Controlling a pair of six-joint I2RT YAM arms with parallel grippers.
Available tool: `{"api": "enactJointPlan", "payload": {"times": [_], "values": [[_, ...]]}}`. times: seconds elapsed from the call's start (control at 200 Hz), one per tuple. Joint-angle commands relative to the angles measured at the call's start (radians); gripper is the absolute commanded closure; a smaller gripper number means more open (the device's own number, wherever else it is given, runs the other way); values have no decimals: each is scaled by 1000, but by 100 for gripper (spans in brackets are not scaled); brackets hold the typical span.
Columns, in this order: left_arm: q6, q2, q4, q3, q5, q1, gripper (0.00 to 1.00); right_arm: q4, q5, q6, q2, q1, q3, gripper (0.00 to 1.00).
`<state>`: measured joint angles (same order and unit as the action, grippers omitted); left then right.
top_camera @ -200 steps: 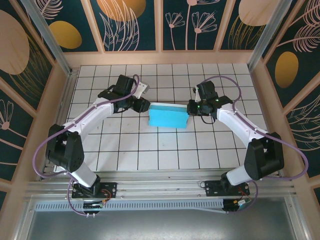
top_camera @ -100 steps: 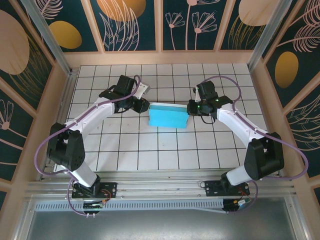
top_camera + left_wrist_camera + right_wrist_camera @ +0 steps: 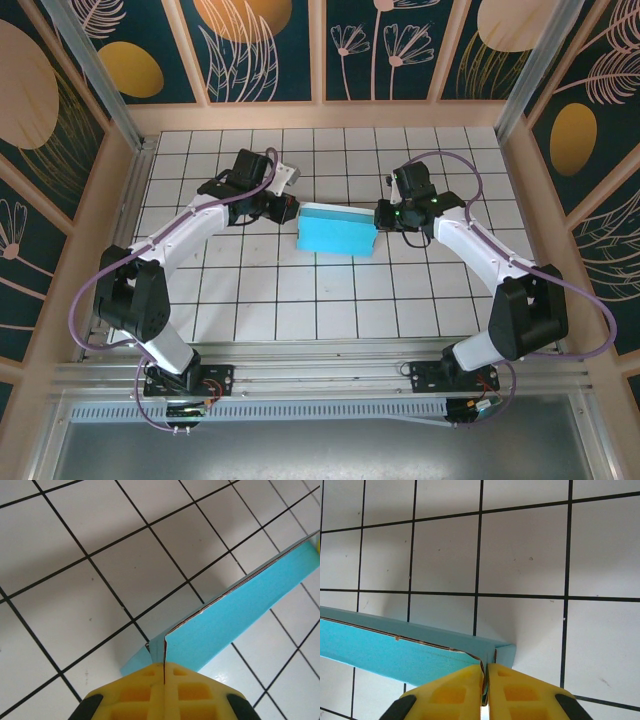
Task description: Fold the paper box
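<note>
The paper box [image 3: 336,230] is a part-folded turquoise box held up mid-table between the two arms. My left gripper [image 3: 292,210] is shut on the box's left end; in the left wrist view its yellow fingers [image 3: 140,692] pinch a thin cardboard edge of the paper box [image 3: 235,615]. My right gripper [image 3: 380,217] is shut on the box's right end. In the right wrist view, the yellow fingers [image 3: 520,692] clamp a cardboard wall at the corner of the paper box [image 3: 385,652].
The white tiled table [image 3: 330,300] is walled by wooden panels on the left [image 3: 85,230], right [image 3: 560,230] and back. An aluminium rail [image 3: 320,378] runs along the near edge by the arm bases.
The left gripper has closed onto the box's left end and shifted slightly up the table. The right arm and the box have stayed still.
</note>
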<state>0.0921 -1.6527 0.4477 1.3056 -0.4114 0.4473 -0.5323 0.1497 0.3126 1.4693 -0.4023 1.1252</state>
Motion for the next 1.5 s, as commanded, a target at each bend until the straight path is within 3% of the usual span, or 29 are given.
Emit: {"api": "enactJointPlan", "payload": {"times": [0.0, 0.781, 1.151, 1.321, 1.497], "values": [[72, -4, -30, 30, -69, -4, 100, -36, -7, -13, 18, -17, 17, 88], [227, -46, -52, 34, -107, -4, 100, -46, -27, -17, 29, -29, 22, 88], [189, -33, -25, -4, -71, -4, 100, -50, -28, -20, 36, -30, 30, 88], [148, -31, 24, -20, 16, -4, 100, -49, -29, -18, 37, -31, 31, 88], [143, -22, 19, -51, -1, -4, 100, -49, -33, -15, 38, -32, 29, 88]]}}
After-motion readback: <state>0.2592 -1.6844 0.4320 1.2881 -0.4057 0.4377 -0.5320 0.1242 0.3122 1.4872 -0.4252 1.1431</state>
